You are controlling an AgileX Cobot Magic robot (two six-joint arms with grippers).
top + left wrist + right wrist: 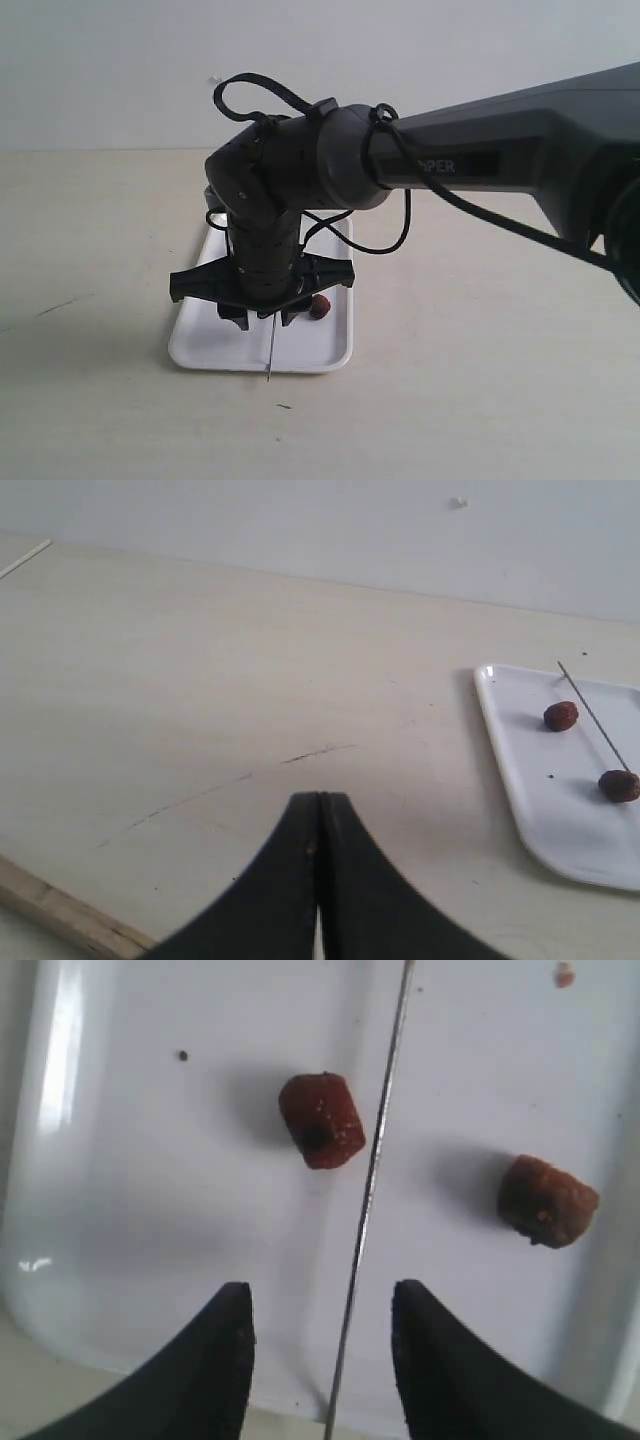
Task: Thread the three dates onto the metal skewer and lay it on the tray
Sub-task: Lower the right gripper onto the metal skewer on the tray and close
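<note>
The white tray (200,345) lies on the beige table. The thin metal skewer (370,1190) lies bare along it, and one end juts past the rim (269,370). My right gripper (322,1310) hangs open just over the tray, one finger on each side of the skewer and not touching it. Three dates (321,1120) (547,1201) rest on the tray, two on one side of the skewer and one on the other. The exterior view shows only one date (319,307); the wrist views show the others. My left gripper (318,800) is shut on nothing above the table, away from the tray (540,800).
The right arm (480,150) reaches across the middle and covers most of the tray's far half. A reddish crumb (565,974) and a dark speck (182,1056) lie on the tray. A wooden strip (60,910) borders the table near the left gripper.
</note>
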